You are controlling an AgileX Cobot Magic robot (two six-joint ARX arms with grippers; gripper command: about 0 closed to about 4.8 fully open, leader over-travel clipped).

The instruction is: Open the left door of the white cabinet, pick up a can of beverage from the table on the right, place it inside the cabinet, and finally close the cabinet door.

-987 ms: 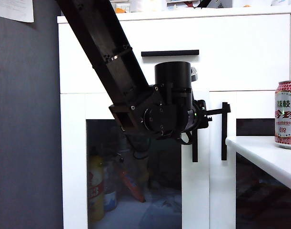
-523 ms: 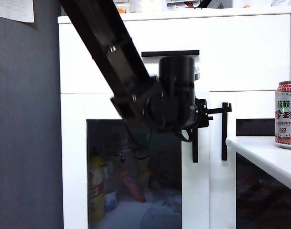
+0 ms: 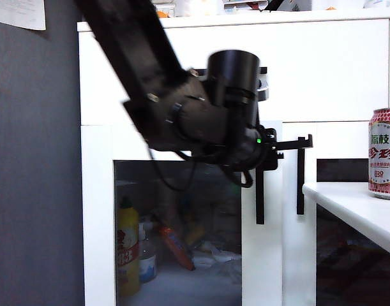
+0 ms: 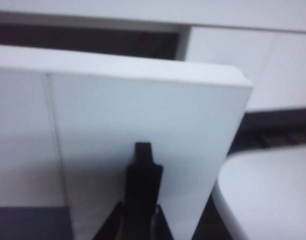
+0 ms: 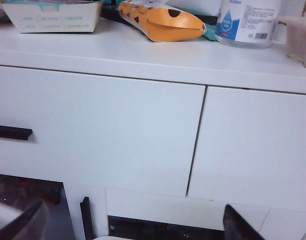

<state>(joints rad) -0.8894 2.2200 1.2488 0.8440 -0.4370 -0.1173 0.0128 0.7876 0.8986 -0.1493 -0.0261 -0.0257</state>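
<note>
Left door (image 4: 142, 125) handle (image 4: 142, 165) sits clamped between the left fingers (image 4: 115, 220), while the right fingers (image 5: 238, 225) stand wide apart.

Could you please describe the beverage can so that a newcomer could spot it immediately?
Start at the large white cabinet; a plain white tabletop juts out at its right. On it stands the small red-and-white metal can, alone there, marked by green Chinese characters.

A yellow bottle (image 3: 127, 248) stands behind the glass; an orange packet (image 5: 160, 20) lies on top.
</note>
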